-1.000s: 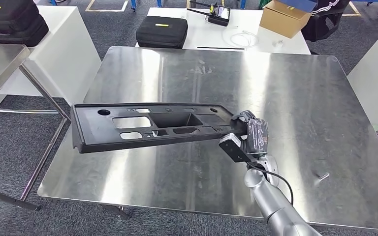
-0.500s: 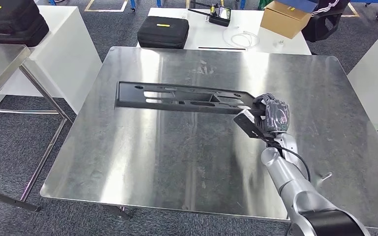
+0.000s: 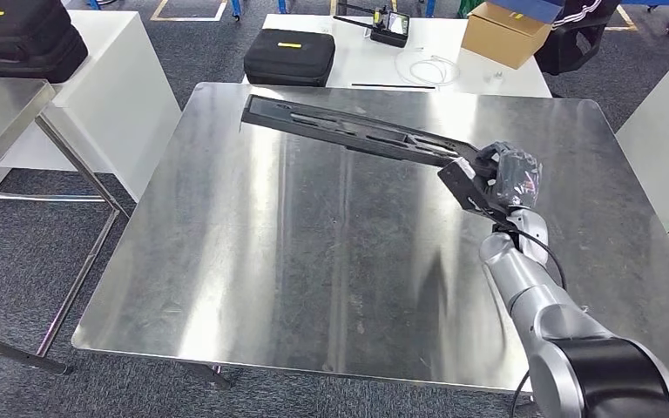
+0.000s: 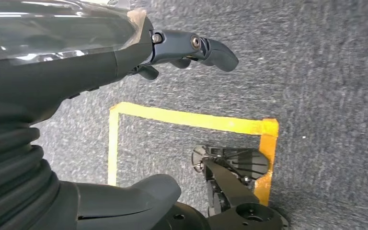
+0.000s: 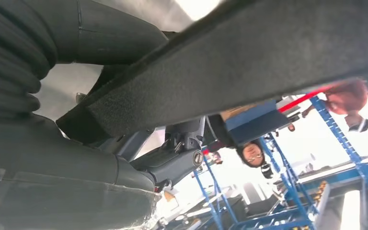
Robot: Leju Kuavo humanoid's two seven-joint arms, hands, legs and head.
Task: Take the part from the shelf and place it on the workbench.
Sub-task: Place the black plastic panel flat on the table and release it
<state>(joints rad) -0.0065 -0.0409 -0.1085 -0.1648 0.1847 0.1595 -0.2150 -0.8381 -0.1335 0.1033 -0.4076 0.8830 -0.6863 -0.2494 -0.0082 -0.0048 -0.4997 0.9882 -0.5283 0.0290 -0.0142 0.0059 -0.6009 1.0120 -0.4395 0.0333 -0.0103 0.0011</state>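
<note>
One long black plastic part [image 3: 353, 131] is hanging in the air over the far side of the steel tabletop [image 3: 314, 261]. The right hand [image 3: 498, 178] is gripping it tight by one end, likely so the rest can swing out over the tabletop before it goes down. Its long side is running from the hand toward the far left corner, nearly flat. The left hand [image 4: 191, 48] is holding nothing, its fingers loosely bent above the floor.

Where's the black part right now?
Head view: the long black part is gripped at one end by the right hand, stretching left over the workbench's far half.
</note>
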